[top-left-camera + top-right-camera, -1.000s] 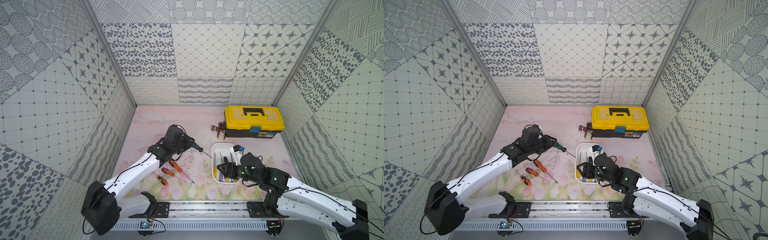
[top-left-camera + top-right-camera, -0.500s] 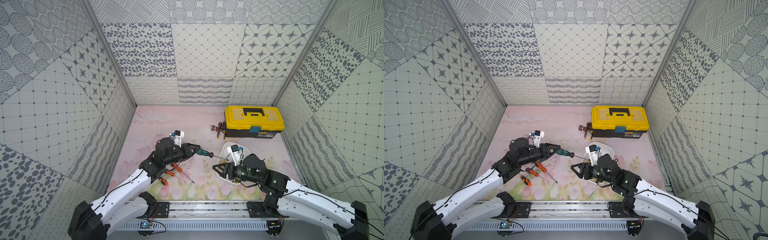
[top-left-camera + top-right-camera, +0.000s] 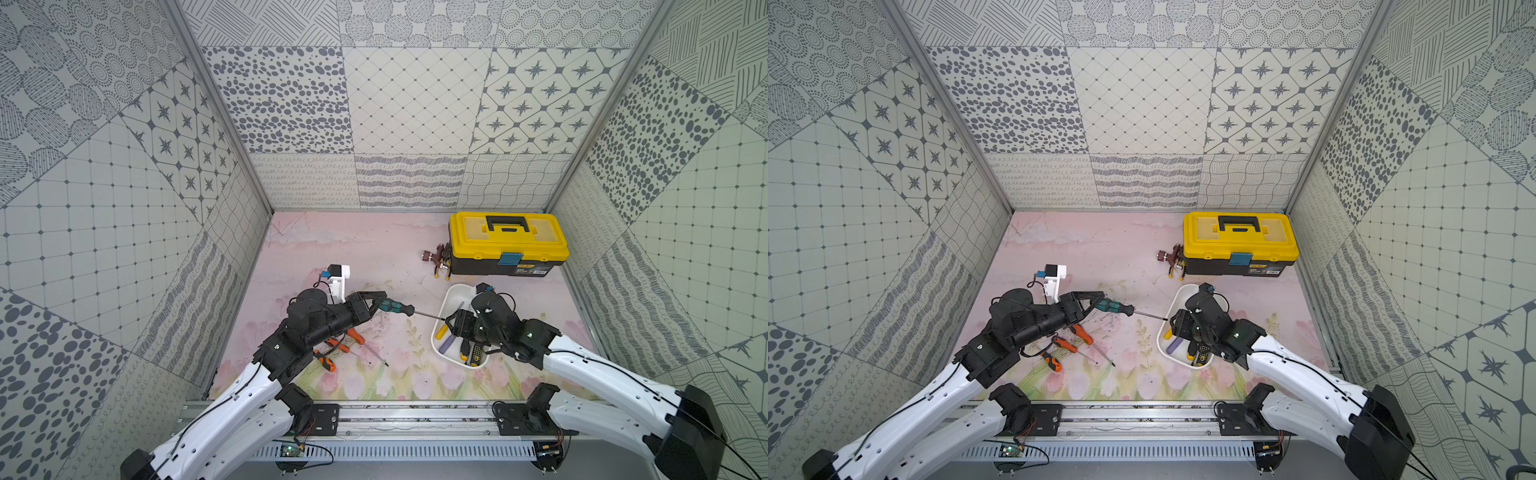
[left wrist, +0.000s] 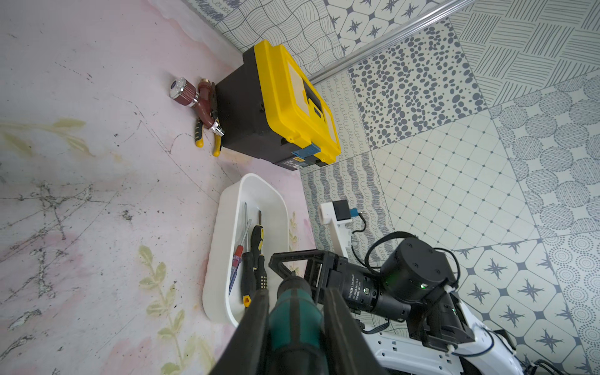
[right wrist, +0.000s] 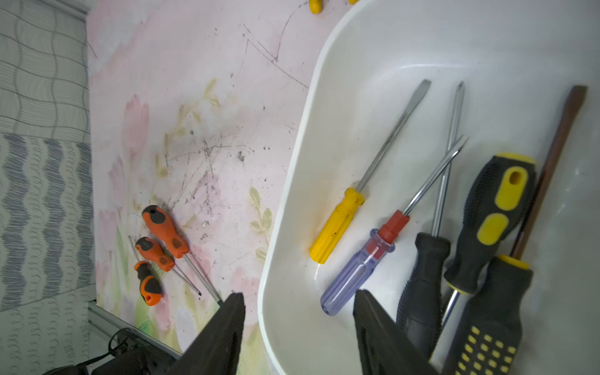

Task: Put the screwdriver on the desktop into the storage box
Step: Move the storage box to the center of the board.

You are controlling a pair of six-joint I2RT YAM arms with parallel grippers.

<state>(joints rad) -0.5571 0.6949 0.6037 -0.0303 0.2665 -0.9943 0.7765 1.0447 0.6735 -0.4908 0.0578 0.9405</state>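
My left gripper (image 3: 380, 305) (image 4: 297, 292) is shut on the teal-and-black handle of a screwdriver (image 3: 395, 308) (image 3: 1116, 307) (image 4: 293, 308). It is held level above the desktop (image 3: 332, 249), its shaft pointing right. The shaft tip reaches my right gripper (image 3: 451, 326) (image 5: 298, 295), which is open with its jaws above the left rim of the white storage box (image 3: 455, 295) (image 5: 292, 162). The box lies slantwise and holds several screwdrivers: a yellow one (image 5: 337, 224), a clear blue one (image 5: 360, 269) and black ones (image 5: 487, 220).
Three orange-handled screwdrivers (image 3: 345, 345) (image 5: 164, 230) lie on the desktop under my left arm. A yellow-lidded black toolbox (image 3: 507, 241) stands at the back right. Pliers and a dark red fitting (image 3: 436, 257) lie against its left side. Patterned walls close in three sides.
My left gripper has raised the teal screwdriver and turned its shaft closer to level. The storage box has swung from square to slantwise. My right gripper has shifted to the box's left rim.
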